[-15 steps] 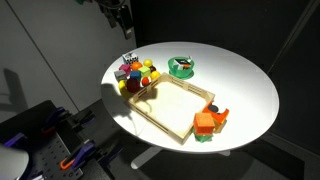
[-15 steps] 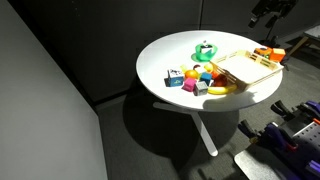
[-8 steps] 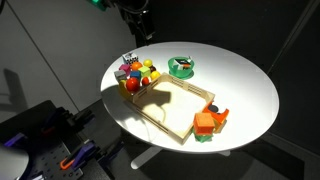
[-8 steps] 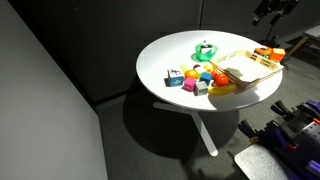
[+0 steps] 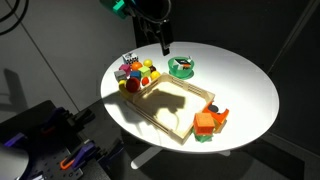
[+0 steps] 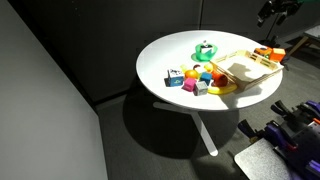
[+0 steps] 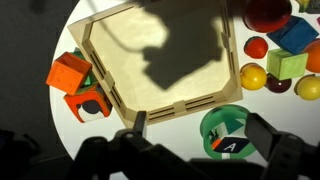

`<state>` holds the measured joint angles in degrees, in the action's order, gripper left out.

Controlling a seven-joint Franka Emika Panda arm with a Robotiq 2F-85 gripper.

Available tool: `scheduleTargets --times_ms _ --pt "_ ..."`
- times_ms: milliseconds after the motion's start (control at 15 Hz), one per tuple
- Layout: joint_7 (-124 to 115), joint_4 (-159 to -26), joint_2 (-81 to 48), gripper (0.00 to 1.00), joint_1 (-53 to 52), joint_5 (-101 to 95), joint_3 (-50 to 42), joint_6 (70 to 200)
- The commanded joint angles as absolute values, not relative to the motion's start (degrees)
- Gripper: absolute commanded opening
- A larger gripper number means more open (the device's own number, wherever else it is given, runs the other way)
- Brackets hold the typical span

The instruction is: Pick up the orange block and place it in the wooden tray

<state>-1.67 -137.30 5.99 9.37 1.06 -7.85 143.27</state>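
The orange block (image 7: 68,72) lies on the white table just outside the wooden tray (image 7: 108,84) in the wrist view. It also shows beside the tray in both exterior views (image 5: 206,122) (image 6: 268,54). The wooden tray (image 5: 175,106) (image 6: 245,68) is flat, light and holds nothing. My gripper (image 7: 200,135) is open and empty. It hangs high over the table, above the wooden tray, away from the block. In an exterior view the gripper (image 5: 163,42) is above the table's far side.
The green bowl (image 5: 182,67) holds a card marked A. A pile of coloured toys and blocks (image 5: 138,75) (image 6: 196,80) sits at one end of the tray. An orange and green piece (image 7: 92,103) lies next to the orange block. Dark floor surrounds the round table (image 5: 245,90).
The arm has swung from beyond the table's edge to over the table near the green bowl. The block, tray and toys have not moved.
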Motion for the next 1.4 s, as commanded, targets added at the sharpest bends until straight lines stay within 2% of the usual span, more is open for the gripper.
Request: scheduleTargets --times_ms 0,1333 --pt "-5.0 -132.77 2.11 1.0 10.57 -1.54 -8.98 140.63" --pt "-10.29 -121.02 -15.05 1.0 13.84 -2.76 -16.95 138.78"
